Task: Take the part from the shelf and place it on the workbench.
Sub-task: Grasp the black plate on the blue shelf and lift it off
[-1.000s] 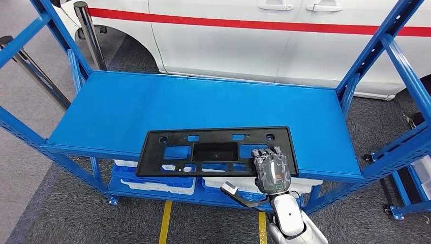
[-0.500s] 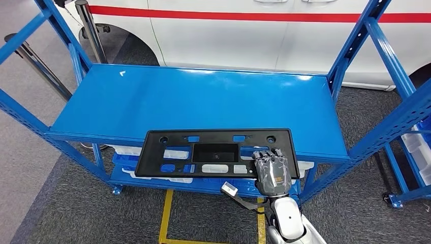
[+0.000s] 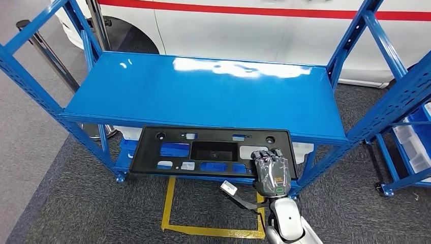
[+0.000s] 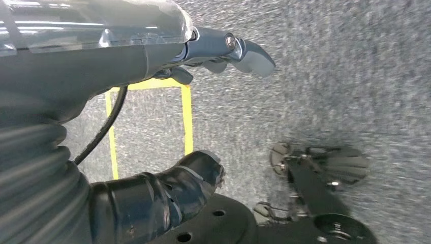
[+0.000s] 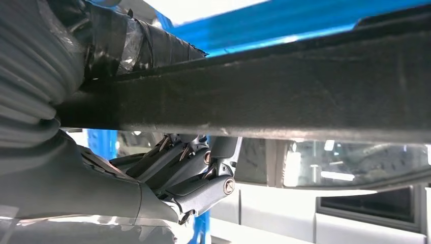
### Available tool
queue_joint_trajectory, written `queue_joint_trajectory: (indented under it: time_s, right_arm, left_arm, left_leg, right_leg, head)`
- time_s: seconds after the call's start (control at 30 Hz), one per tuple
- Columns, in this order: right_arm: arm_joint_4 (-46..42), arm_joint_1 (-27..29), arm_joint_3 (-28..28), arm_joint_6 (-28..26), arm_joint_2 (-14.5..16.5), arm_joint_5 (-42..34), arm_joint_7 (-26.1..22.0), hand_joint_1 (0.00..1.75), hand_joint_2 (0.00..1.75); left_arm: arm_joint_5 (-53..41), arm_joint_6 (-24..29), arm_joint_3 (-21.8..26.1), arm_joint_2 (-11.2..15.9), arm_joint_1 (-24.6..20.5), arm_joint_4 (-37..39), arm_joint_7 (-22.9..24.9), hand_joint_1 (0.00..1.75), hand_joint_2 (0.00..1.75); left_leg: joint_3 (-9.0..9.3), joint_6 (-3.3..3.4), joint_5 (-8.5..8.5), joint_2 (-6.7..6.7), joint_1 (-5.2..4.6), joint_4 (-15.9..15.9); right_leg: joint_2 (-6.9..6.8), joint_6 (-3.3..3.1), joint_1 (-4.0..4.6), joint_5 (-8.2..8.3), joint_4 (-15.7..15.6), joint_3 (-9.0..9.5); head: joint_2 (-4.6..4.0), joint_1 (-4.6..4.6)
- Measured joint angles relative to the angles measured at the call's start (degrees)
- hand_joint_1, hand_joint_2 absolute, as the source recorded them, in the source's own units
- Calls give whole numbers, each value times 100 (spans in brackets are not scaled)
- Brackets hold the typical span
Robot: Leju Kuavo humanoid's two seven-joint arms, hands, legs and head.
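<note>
Carry step in hand: right hand (image 3: 272,172) grips the black part (image 3: 213,151) at its right near edge, just off the blue shelf (image 3: 203,91), left hand (image 4: 213,56) hangs empty; next calls for turning toward the workbench.

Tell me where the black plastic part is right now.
In the head view, the black part is held by the right hand at its right end, just off the blue shelf's front edge, above the yellow floor tape.

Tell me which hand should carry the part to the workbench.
Right. The right hand already grips the black part by its near edge, clear of the blue shelf. The left hand hangs over the floor, holding nothing.
</note>
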Motion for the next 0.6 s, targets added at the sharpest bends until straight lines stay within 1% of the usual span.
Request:
queue_joint_trajectory:
  time_s: [0.03,0.07,0.1,0.13,0.17,0.2,0.23,0.27,0.3,0.33,0.37,0.4,0.43,0.47,0.5,0.53,0.57,0.6]
  right_arm:
    - [0,-3,-3,14,18,-137,-82,169,175]
    - [1,-6,-5,40,48,-325,-194,169,175]
    - [7,-5,-7,76,86,-548,-323,169,175]
    - [16,2,-7,120,127,-776,-456,169,175]
    - [35,20,-7,199,175,-1073,-618,169,175]
    - [61,40,-6,308,221,-1410,-787,169,175]
    - [91,62,-2,477,270,-1837,-982,169,175]
    - [122,85,4,685,318,-2311,-1183,169,175]
    - [152,107,16,1001,366,-2909,-1400,169,175]
    - [178,135,32,1361,410,-3530,-1609,169,175]
    - [202,166,51,1744,444,-4126,-1796,169,175]
    - [229,198,74,2161,474,-4725,-1981,169,175]
    - [256,231,97,2512,487,-5178,-2124,169,175]
    - [286,264,121,2852,495,-5588,-2260,169,175]
    - [316,299,143,3149,501,-5936,-2379,169,175]
    - [341,332,165,3395,510,-6223,-2476,169,175]
    - [361,361,186,3600,522,-6469,-2544,169,175]
    - [378,381,206,3802,532,-6707,-2586,169,175]
  left_arm:
    - [-4,-7,1,-5,-1,0,1,0,175]
    - [-11,-20,3,-9,-3,0,-1,0,175]
    - [-21,-33,7,-11,-8,0,-5,0,175]
    - [-33,-48,14,-13,-10,0,-9,0,175]
    - [-50,-64,25,-14,-10,0,-15,0,175]
    - [-66,-77,38,-14,-9,0,-24,0,175]
    - [-83,-89,51,-15,-6,0,-34,0,175]
    - [-100,-100,63,-15,-4,0,-47,0,175]
    - [-118,-107,74,-15,0,0,-60,0,175]
    - [-144,-111,84,-15,3,0,-68,0,175]
    - [-173,-116,91,-15,3,0,-71,0,175]
    - [-210,-122,96,-15,1,0,-69,0,175]
    - [-250,-133,98,-15,-8,0,-60,0,175]
    - [-289,-151,98,-15,-20,0,-45,0,175]
    - [-322,-171,98,-15,-34,0,-29,0,175]
    - [-350,-187,98,-9,-50,-1,-14,0,175]
    - [-377,-201,98,-2,-66,-2,-2,0,175]
    - [-400,-213,98,6,-84,-3,9,0,175]
  left_leg:
    - [-77,-27,27,-2,-6,52]
    - [-133,-60,58,-4,-11,94]
    - [-170,-95,95,-5,-16,120]
    - [-195,-131,142,-5,-18,123]
    - [-210,-168,198,-6,-11,114]
    - [-232,-200,206,-10,5,120]
    - [-276,-231,108,-15,20,179]
    - [-340,-257,-99,-21,33,325]
    - [-415,-278,-403,-24,44,578]
    - [-495,-292,-717,-25,44,910]
    - [-555,-298,-935,-26,45,1265]
    - [-568,-297,-1011,-26,43,1552]
    - [-513,-286,-942,-27,39,1695]
    - [-363,-266,-777,-28,34,1646]
    - [-110,-234,-598,-31,22,1393]
    - [199,-192,-523,-37,4,996]
    - [514,-155,-531,-42,-14,546]
    - [738,-127,-593,-47,-35,184]
  right_leg:
    - [2,-5,1,40,-397,294]
    - [6,-27,10,3,-764,540]
    - [11,-57,25,-63,-1035,699]
    - [15,-97,46,-114,-1176,754]
    - [15,-150,57,-96,-1211,732]
    - [1,-201,59,-43,-1219,683]
    - [-11,-262,57,20,-1224,622]
    - [-25,-319,55,89,-1233,548]
    - [-34,-361,55,160,-1237,467]
    - [-33,-387,66,229,-1235,383]
    - [-34,-398,80,297,-1230,295]
    - [-38,-399,97,366,-1220,201]
    - [-45,-400,113,430,-1208,110]
    - [-52,-397,126,489,-1191,18]
    - [-57,-393,137,543,-1175,-62]
    - [-59,-385,145,592,-1160,-124]
    - [-59,-369,151,639,-1149,-169]
    - [-61,-346,150,693,-1149,-197]
  head:
    - [1,1]
    - [0,-2]
    - [1,-3]
    - [1,-5]
    - [1,-5]
    - [1,-4]
    - [0,-5]
    - [-1,-4]
    - [0,-5]
    - [0,-6]
    - [0,-6]
    - [1,-7]
    - [1,-8]
    - [1,-8]
    - [1,-8]
    - [0,-8]
    - [0,-7]
    - [0,-7]
